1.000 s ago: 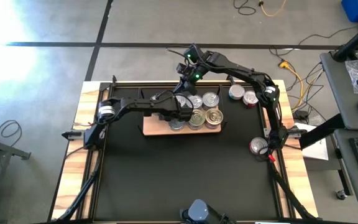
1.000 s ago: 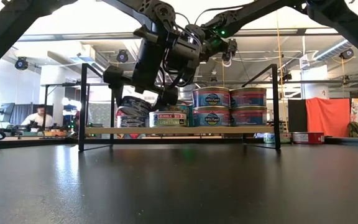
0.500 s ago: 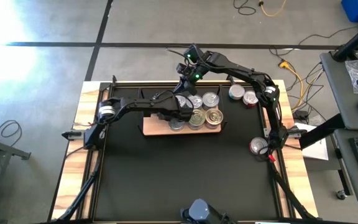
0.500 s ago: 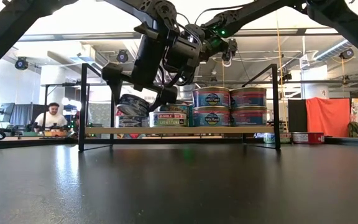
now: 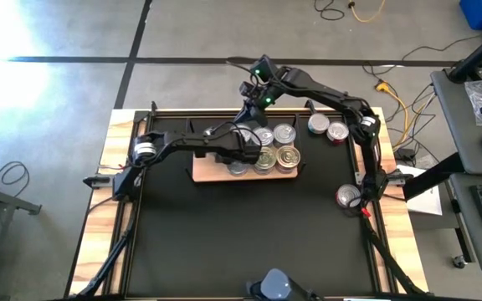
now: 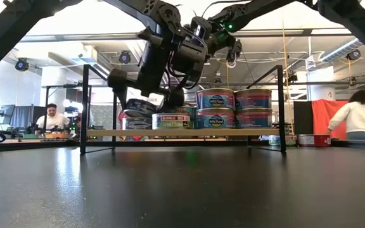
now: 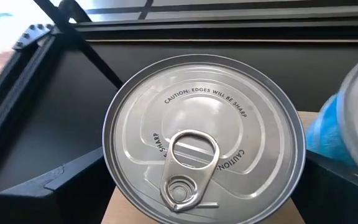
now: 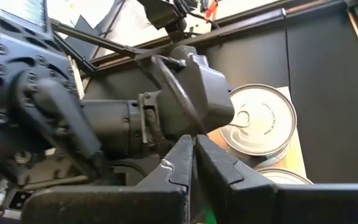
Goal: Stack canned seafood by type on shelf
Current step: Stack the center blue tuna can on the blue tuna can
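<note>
Now the left claw (image 6: 146,95) hangs over the shelf (image 5: 207,172), fingers spread wide w/ a silver-topped tin (image 7: 204,138) directly under it, between the fingers; in the low view that tin (image 6: 139,107) sits tilted atop another tin on the board, and can't tell if the fingers touch its sides. Just beside the left claw, on the side toward the right arm, are the stacked tins (image 6: 233,109): two layers w/ blue and reddish labels, plus a lower tin w/ a red-and-green label (image 6: 171,121) right next to the claw. From above, silver and gold tops (image 5: 279,154) crowd that end of the shelf, the far end of the board bare. Right claw (image 8: 194,160) is pinched shut, holding nothing, hovering just behind the left arm's wrist, above the shelf's back edge. Loose tins: two (image 5: 327,129) beyond the right claw, off the shelf on the surface (image 5: 249,234), and one (image 5: 348,196) well apart near the right arm's base.
</note>
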Controlling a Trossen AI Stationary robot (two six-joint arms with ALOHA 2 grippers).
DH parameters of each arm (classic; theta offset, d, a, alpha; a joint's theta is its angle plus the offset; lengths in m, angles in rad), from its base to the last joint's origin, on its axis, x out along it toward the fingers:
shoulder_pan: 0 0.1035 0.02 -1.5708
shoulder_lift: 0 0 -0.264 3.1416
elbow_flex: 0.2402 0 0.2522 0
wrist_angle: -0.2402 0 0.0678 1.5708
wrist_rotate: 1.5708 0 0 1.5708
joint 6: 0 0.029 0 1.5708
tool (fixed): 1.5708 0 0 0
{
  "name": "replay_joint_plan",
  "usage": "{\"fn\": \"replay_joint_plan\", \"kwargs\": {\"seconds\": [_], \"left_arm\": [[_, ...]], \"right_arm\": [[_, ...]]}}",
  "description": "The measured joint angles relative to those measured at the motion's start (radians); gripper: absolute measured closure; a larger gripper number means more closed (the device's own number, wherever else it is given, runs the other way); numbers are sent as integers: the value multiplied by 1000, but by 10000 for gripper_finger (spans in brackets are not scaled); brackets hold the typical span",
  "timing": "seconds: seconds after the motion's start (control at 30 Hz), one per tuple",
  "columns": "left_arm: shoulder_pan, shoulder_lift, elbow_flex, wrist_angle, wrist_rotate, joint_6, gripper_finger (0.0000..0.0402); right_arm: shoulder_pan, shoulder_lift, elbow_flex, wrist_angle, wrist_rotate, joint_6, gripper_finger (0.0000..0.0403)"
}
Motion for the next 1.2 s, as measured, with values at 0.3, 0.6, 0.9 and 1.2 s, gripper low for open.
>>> {"fn": "replay_joint_plan", "kwargs": {"seconds": [0.3, 0.6, 0.9, 1.2], "left_arm": [[-3, -21, -5, -11, 23, -43, 7], [-2, -67, -88, 33, 51, -46, 6], [-27, -183, -285, 269, 44, -81, 6], [-14, -229, -331, 370, 36, 46, 6]], "right_arm": [[-2, -35, 0, -13, 3, 4, 390], [-3, -76, -1, -91, 4, -33, 390], [-3, -136, -27, -113, 41, -65, 390], [-3, -138, -29, -113, 57, -47, 390]]}}
